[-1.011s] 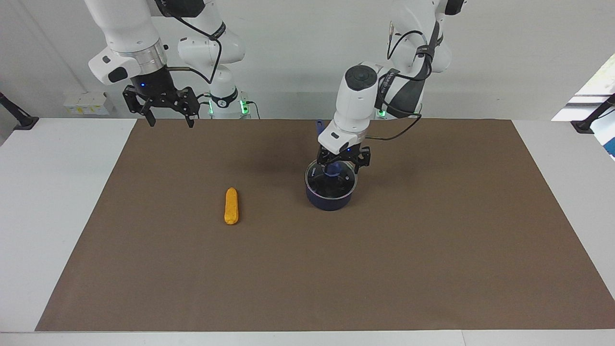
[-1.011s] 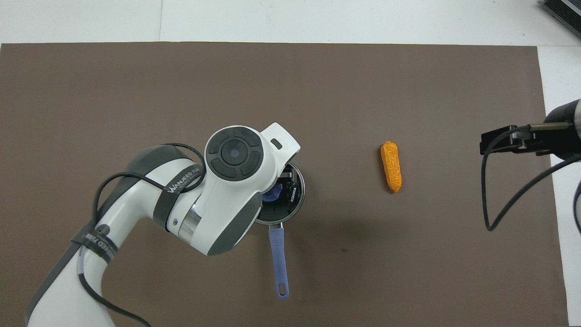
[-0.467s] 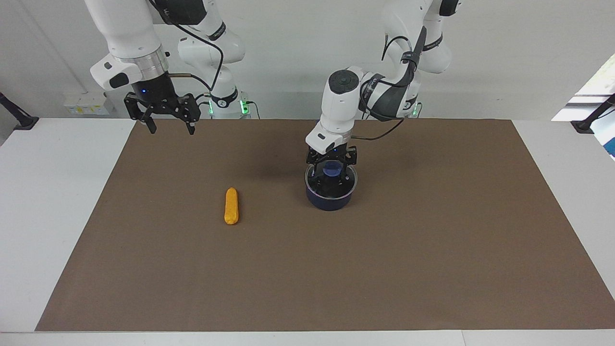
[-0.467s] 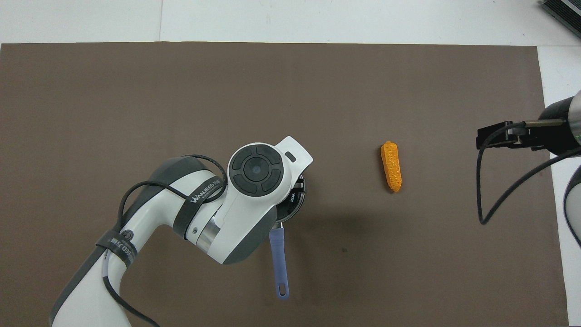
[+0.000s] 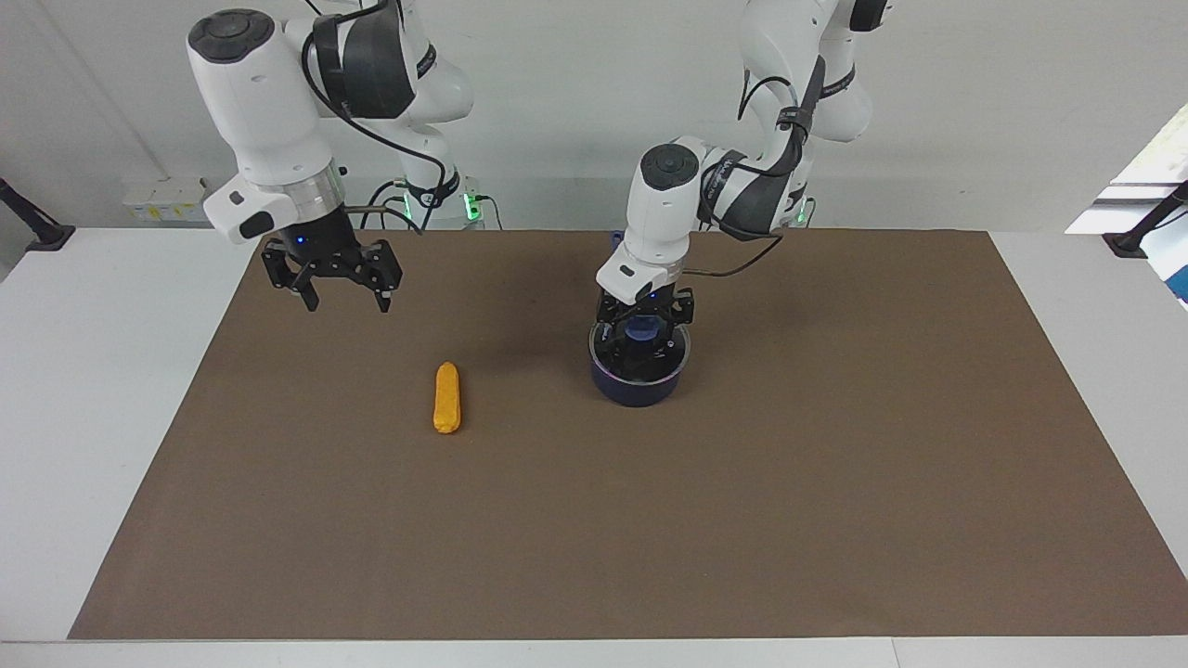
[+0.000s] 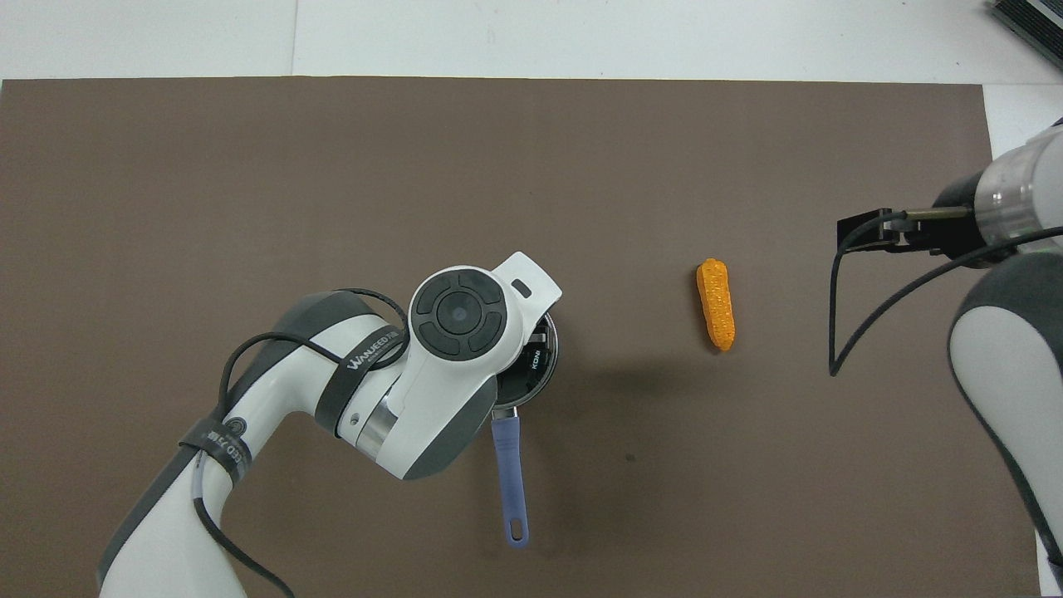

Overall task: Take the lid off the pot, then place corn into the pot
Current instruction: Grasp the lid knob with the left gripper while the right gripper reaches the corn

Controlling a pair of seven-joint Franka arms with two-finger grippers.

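At frame centre you see the lid [image 5: 640, 351] seated on the pot [image 5: 639, 382], its knob between the left gripper [image 5: 642, 336] fingers; whether they pinch it you cannot tell. The corn [image 5: 447, 398] lies centre-left on the surface. Upper left, the right gripper [image 5: 343, 299] hangs with fingers spread, empty.

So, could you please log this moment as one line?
left hand at lid knob | lid on pot | right hand open, raised | corn on mat
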